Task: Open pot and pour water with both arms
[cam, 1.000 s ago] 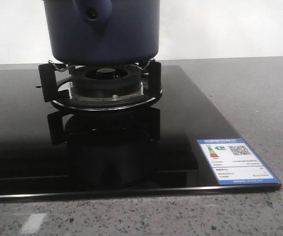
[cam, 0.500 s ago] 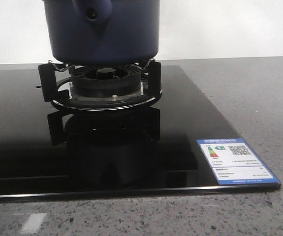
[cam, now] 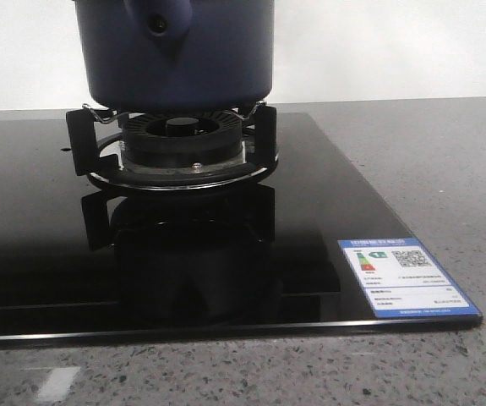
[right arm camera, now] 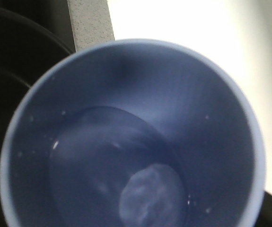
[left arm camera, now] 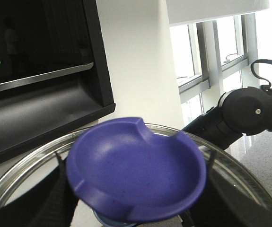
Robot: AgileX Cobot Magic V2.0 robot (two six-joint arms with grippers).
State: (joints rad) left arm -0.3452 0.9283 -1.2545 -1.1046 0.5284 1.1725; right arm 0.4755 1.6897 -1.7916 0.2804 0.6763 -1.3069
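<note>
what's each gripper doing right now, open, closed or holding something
Left: fingers hidden behind the glass lid and its blue knob; cannot tell.
Right: only the pale-blue cup fills its view; cannot tell.

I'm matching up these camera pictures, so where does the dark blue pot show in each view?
Front view: the pot sits top centre on the burner grate, cut off above.
Left wrist view: not in it; only a glass lid with a blue knob.
Right wrist view: cannot tell; a dark curve beside the pale-blue cup may be it.
Shared landmark: speckled grey countertop, front and right wrist views.
</note>
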